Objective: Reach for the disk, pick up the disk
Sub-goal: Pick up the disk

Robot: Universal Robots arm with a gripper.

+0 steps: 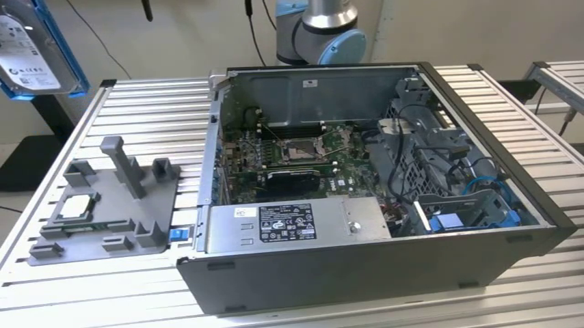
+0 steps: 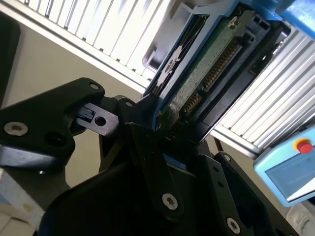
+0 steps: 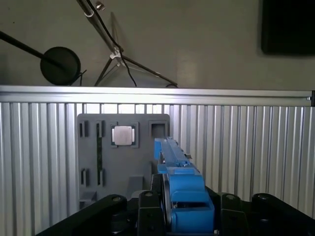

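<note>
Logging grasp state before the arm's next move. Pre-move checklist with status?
1. disk off the table: ok, held high at the exterior view's left.
2. gripper shut on disk: ok, clamped on its edge in the second wrist view.
3. grip firm, no slip: cannot tell.
4. processor chip seated in grey fixture: ok.
5. disk apart from computer case: ok.

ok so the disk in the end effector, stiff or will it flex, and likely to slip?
Probably rigid: the disk looks like a metal-cased slab and juts straight out of the end effector without sag. Likely heavy for its size. It seems clamped near one end, at its blue bracket, so a jolt might pivot or slip it.
</note>
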